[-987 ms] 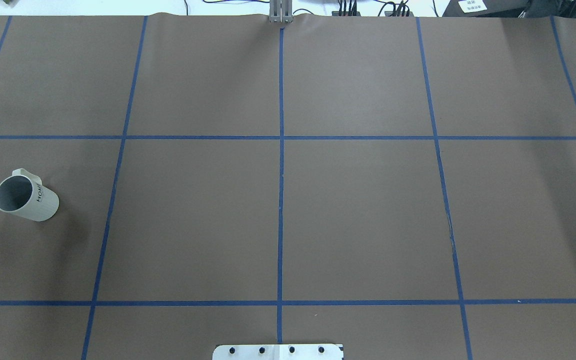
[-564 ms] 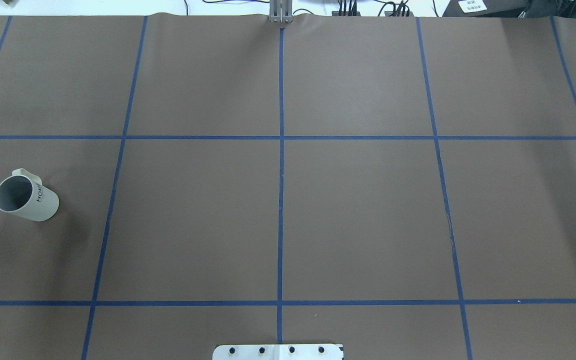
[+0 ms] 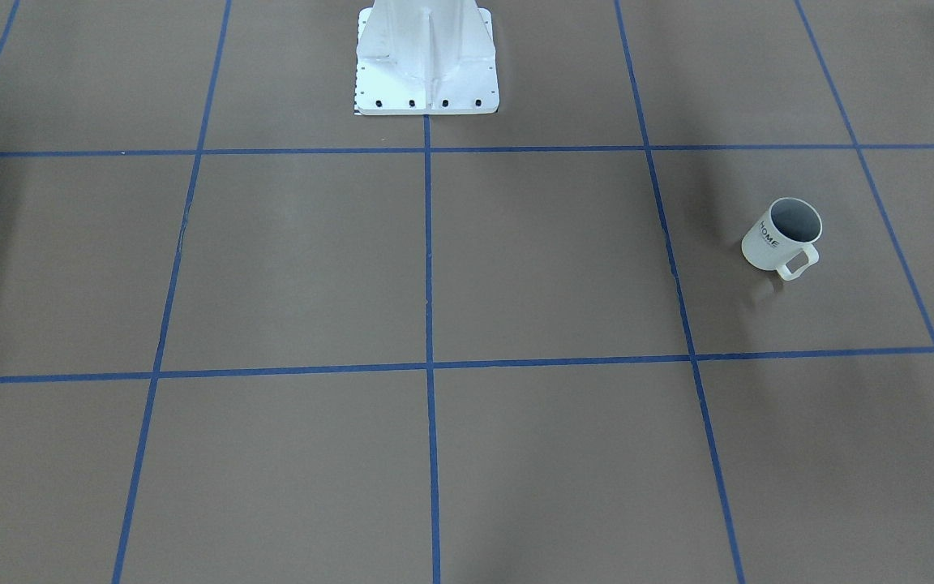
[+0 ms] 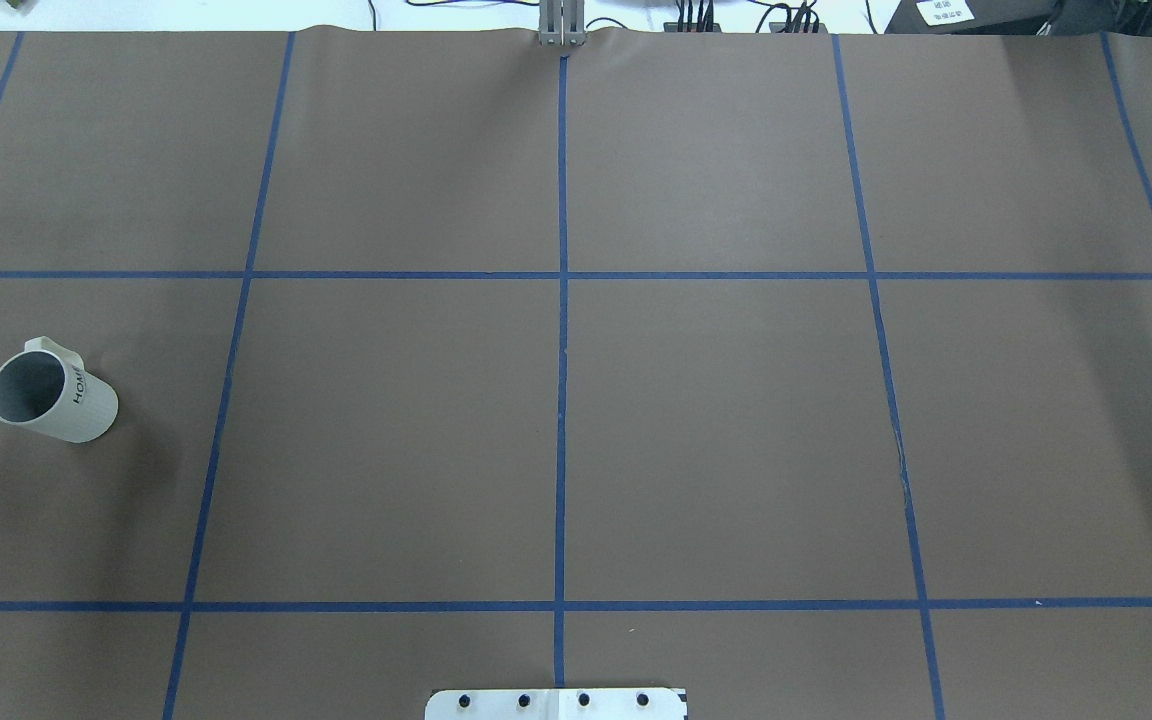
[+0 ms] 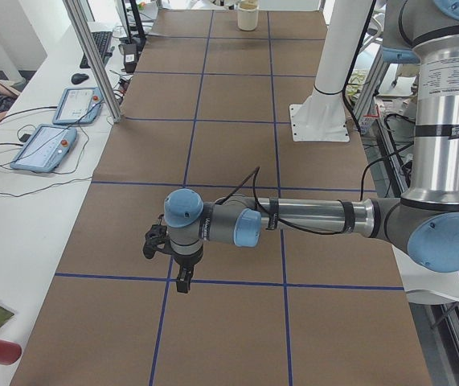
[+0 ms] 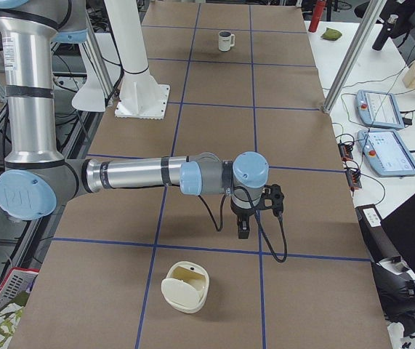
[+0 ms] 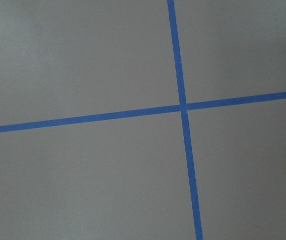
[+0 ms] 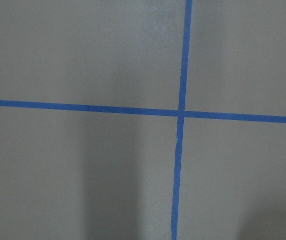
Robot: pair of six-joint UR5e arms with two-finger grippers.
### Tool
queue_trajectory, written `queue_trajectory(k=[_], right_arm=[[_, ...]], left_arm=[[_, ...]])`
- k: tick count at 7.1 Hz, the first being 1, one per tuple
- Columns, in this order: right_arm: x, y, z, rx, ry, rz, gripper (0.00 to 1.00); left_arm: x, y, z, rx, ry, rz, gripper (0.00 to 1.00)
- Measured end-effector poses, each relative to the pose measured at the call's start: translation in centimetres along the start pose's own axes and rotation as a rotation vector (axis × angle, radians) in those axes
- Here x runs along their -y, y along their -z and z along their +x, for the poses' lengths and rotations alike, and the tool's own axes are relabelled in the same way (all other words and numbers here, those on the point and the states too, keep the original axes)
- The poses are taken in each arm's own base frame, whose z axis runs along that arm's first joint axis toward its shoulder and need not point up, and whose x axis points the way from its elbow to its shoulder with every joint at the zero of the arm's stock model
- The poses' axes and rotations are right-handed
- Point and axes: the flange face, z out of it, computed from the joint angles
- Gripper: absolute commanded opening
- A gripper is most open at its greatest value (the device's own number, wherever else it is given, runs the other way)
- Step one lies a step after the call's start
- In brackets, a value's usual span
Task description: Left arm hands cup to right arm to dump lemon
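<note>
The white cup [image 4: 51, 392] with black "HOME" lettering stands at the table's left side, handle pointing away from the robot. It also shows in the front-facing view [image 3: 783, 235] and far off in the exterior right view [image 6: 225, 41]. Its greyish inside shows no lemon; the lemon is not visible in any view. The left gripper [image 5: 182, 281] hangs below the near arm in the exterior left view, where the arm hides the cup. The right gripper [image 6: 242, 231] hangs over the table. I cannot tell whether either is open or shut. Both wrist views show only tape lines.
The brown table cover carries a grid of blue tape [image 4: 562, 275]. The robot's white base plate [image 3: 426, 57] stands at the near edge. A cream-coloured container [image 6: 185, 287] lies at the table's right end. Tablets and cables lie beyond the far edge [image 5: 52, 137].
</note>
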Motion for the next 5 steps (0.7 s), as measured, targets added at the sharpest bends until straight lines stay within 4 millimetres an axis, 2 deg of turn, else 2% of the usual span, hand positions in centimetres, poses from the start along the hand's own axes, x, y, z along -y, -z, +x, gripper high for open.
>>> queue_trajectory(k=[5], right_arm=[[-0.41, -0.28, 0.63, -0.008, -0.055, -0.005, 1.00]], left_arm=[[0.17, -0.36, -0.62, 0.032, 0.127, -0.004, 1.00]])
